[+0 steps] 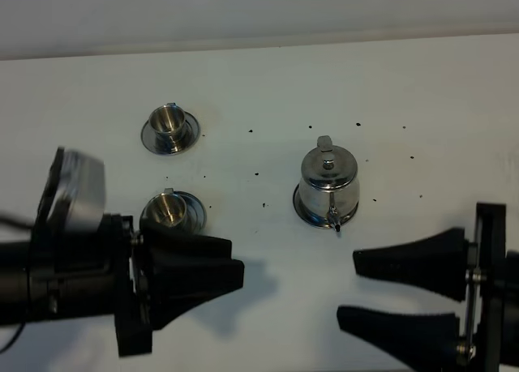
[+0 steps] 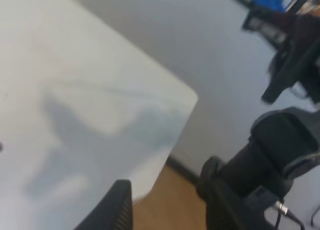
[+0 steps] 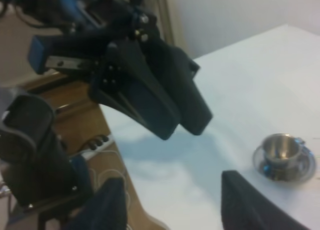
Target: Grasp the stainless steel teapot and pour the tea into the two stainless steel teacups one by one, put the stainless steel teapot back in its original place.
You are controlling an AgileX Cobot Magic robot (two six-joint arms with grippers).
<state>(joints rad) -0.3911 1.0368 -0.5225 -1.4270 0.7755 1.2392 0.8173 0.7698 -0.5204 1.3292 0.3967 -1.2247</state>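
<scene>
White tabletop (image 1: 268, 80), dotted with small dark specks (image 1: 250, 131), fills the high view; read that view as a clock face with 12 at the far edge. Nearest, at about 4 o'clock, the black two-fingered right gripper (image 1: 347, 288) points toward 9, its jaws spread wide with only bare table between them, holding nothing. At about 8 o'clock the black left gripper (image 1: 238, 262) points toward 3, turned so that its fingers overlap from above, but they are partly open, side by side in the right wrist view; nothing shows in them. Just beyond its wrist, toward 9 o'clock, stands the near teacup (image 1: 169, 211), a small shiny steel cylinder on a round steel saucer (image 1: 197, 220), its near edge hidden behind the arm. A little off centre toward 3 o'clock the shiny rounded stainless steel teapot (image 1: 327, 186) stands upright on its round base, domed knobbed lid on, thin spout aimed at 6 o'clock, loop handle at 12; it is clear of both grippers, just beyond the right one's fingertips. At about 10 o'clock the far teacup (image 1: 168, 122), alike in shape, sits on its own saucer, apart from the near one, and a grey strip of background lies past the table's far edge
</scene>
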